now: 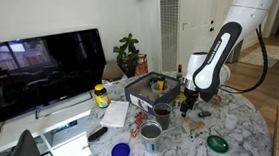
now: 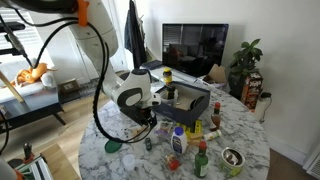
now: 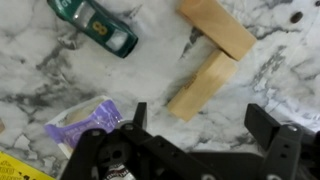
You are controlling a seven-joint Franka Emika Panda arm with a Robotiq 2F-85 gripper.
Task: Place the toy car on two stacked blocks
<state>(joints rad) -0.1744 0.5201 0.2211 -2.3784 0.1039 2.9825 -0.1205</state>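
Glossy green toy car (image 3: 97, 27), probably light, rigid and free-rolling, wants gripping across its doors by the wide-open black gripper (image 3: 200, 125)

Toy car (image 3: 95, 25): far-left end cropped by the wrist view's top edge.
Far wooden block (image 3: 215, 25): far end cropped by the same edge.
Purple packet (image 3: 85, 125): near part hidden behind the end effector (image 3: 200, 122).
Yellow item (image 3: 12, 168): cut off at the near-left corner, unidentifiable.
Both exterior views: car and blocks too small to make out.
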